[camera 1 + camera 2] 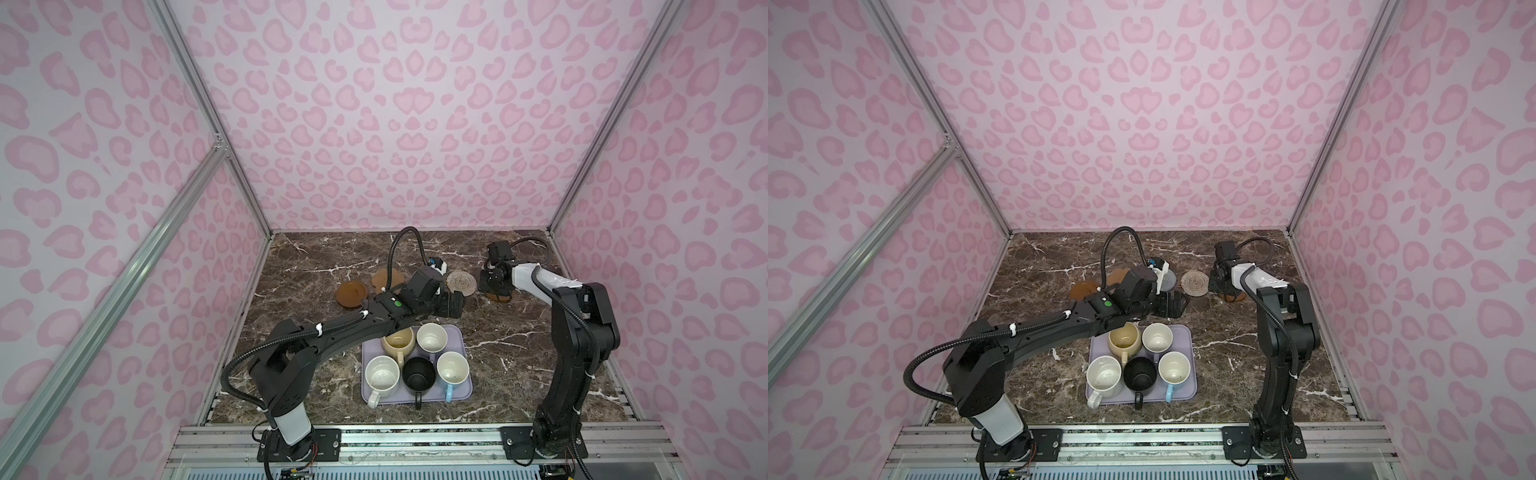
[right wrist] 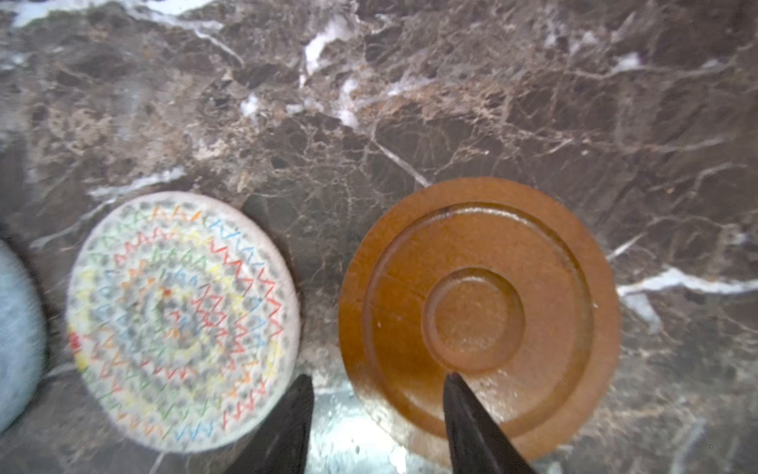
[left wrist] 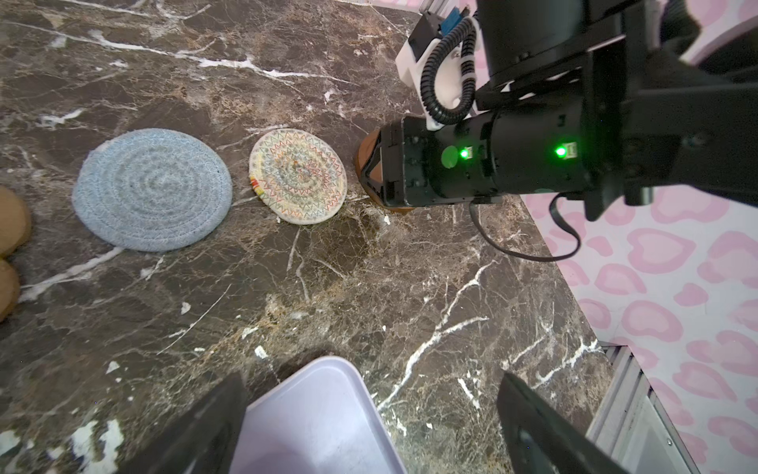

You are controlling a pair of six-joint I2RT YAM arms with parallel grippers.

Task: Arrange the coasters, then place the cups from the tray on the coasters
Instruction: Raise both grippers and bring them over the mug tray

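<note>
Brown marble counter [image 1: 519,357] carries everything. I take the tray [image 1: 466,388] as clock centre in a top view, with 12 toward the far wall.

The 5 coasters lie in a loose row from about 10 to 2. A brown disc [image 1: 351,294] is at 10 and the tan paw coaster [image 1: 386,277] at 11. The blue-grey woven coaster [image 1: 1168,279] is near 12, partly hidden by my left arm. The beige woven coaster [image 1: 461,282] is at 1 and a second brown disc [image 2: 476,320] at 2. In the wrist views the 3 toward 2 lie apart, with bare marble between them.

The right gripper [image 2: 377,379] hangs low over the second disc's rim. Its jaws are apart, 1 finger above the disc and 1 off its edge, clamped on nothing, and the disc lies flat. The left gripper [image 3: 371,375] is spread wide and empty just beyond the tray's far corner, at about 1.

All 5 cups stand upright on the tray:
- yellow-beige cup [image 1: 398,340]
- lavender cup [image 1: 431,337]
- white speckled cup [image 1: 381,375]
- black cup [image 1: 419,376]
- light blue cup [image 1: 452,370]

No coaster bears a cup. I judge the arranging done or nearly so. The whole second half is left: 5 lifts, 1 cup to each coaster.
</note>
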